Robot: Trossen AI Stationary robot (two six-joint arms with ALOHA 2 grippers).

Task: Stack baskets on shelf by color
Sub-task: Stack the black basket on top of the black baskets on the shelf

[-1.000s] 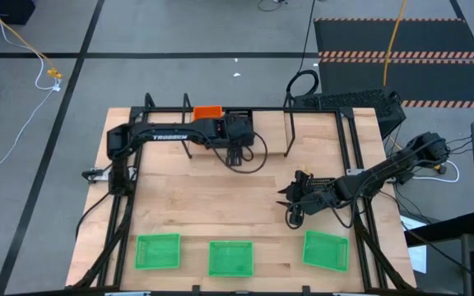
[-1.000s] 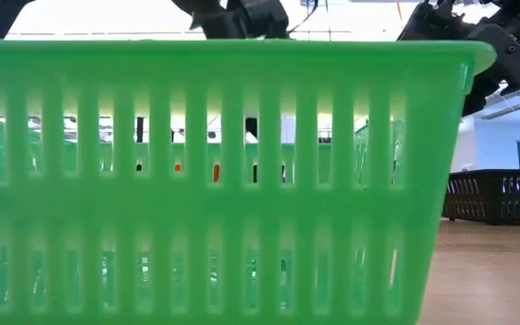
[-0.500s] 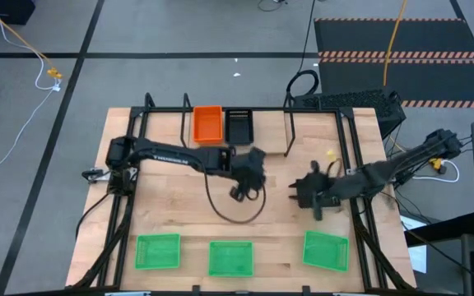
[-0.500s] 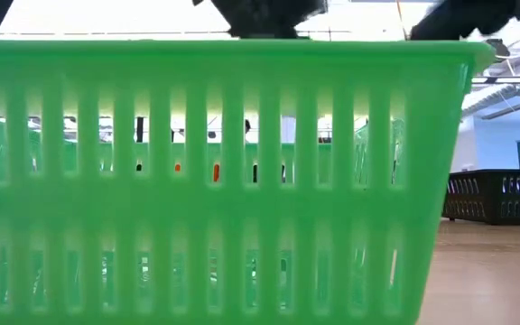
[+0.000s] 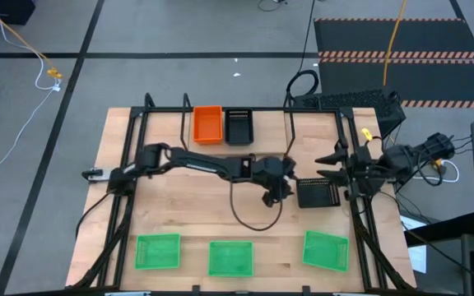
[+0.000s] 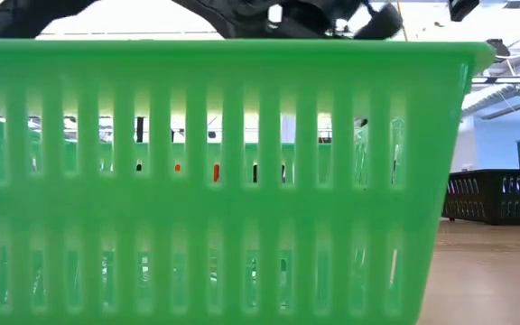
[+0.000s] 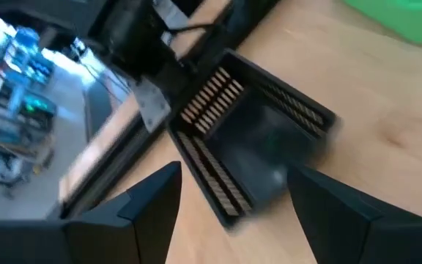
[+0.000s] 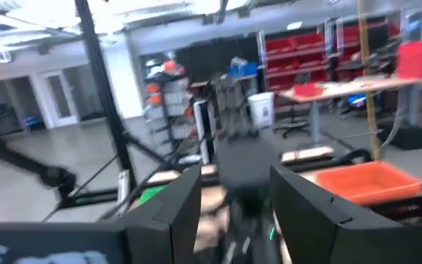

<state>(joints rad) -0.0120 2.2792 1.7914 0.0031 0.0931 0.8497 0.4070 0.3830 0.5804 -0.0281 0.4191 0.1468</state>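
On the table's right part a black basket (image 5: pixel 319 193) rests on its base, also seen in the left wrist view (image 7: pixel 251 139) and the low view (image 6: pixel 499 194). My left gripper (image 5: pixel 276 191) (image 7: pixel 233 213) is open just left of it, fingers apart and not touching. My right gripper (image 5: pixel 333 164) (image 8: pixel 233 213) is open, raised past the basket's far right corner. On the shelf (image 5: pixel 289 131) sit an orange basket (image 5: pixel 206 123) (image 8: pixel 368 180) and a black basket (image 5: pixel 239 125). Three green baskets (image 5: pixel 157 251) (image 5: pixel 230 257) (image 5: pixel 326 249) line the near edge.
The middle green basket (image 6: pixel 215 181) fills most of the low view. A black frame (image 5: pixel 360 222) edges the table on both sides. Bare wood (image 5: pixel 188 205) lies between the shelf and the green row. The left arm's cable (image 5: pixel 249 222) loops over the table's middle.
My left gripper has swung from the shelf toward the table's right and near side, ending beside the black basket on the table. My right gripper has drawn back from that basket toward the far right edge and tipped up; the basket stays on the table.
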